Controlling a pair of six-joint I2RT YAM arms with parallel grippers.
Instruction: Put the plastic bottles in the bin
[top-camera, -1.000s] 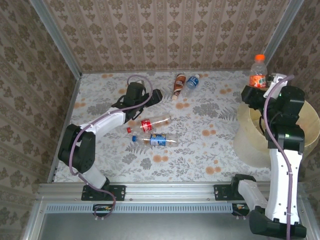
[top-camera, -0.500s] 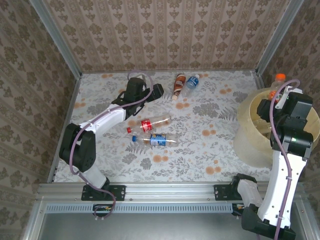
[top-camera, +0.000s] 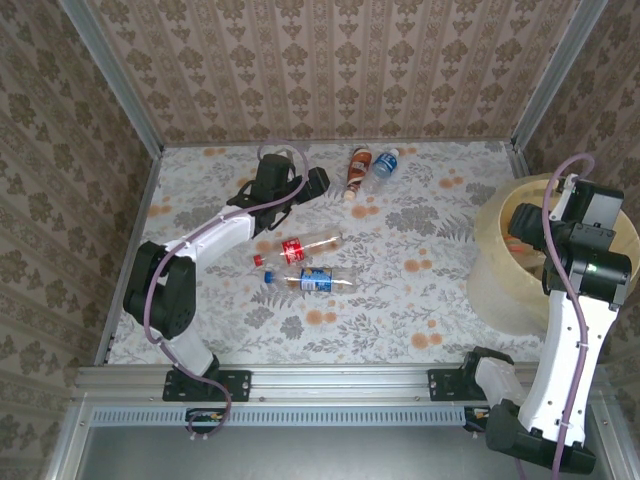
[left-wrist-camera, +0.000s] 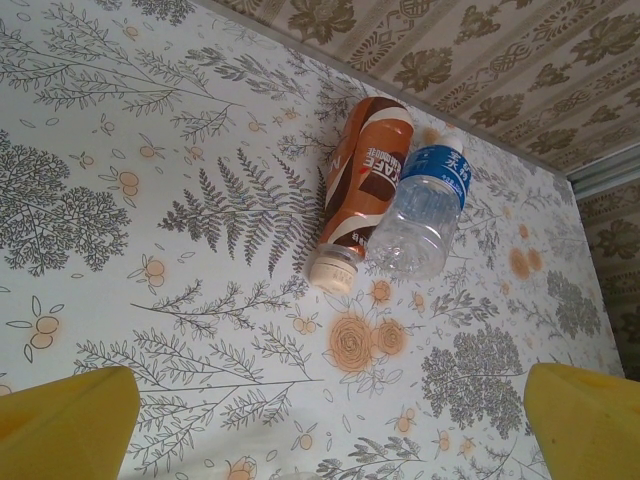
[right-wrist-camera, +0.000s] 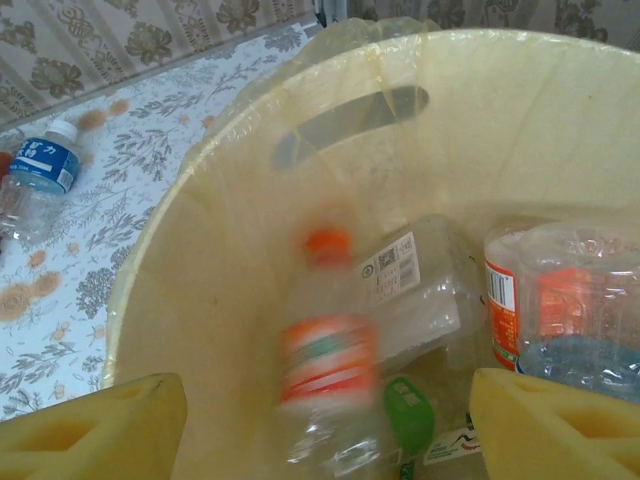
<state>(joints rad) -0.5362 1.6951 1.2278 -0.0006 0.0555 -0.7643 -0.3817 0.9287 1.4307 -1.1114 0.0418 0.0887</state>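
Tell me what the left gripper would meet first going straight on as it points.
Most likely the brown bottle, at its cream-capped end, beside the blue-labelled bottle ahead of the left gripper. Depth is unclear; the tilt could bring it to the table first.

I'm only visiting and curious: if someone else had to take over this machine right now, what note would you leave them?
Left gripper: open, hovering over the table near the brown-labelled bottle and far blue-labelled bottle, touching neither.
Right gripper: open above the bin; an orange-capped bottle is blurred below it, inside the bin.
Done: other bottles lie in the bin.
Left: four on the table, those two plus the red-labelled bottle and middle blue-labelled bottle.
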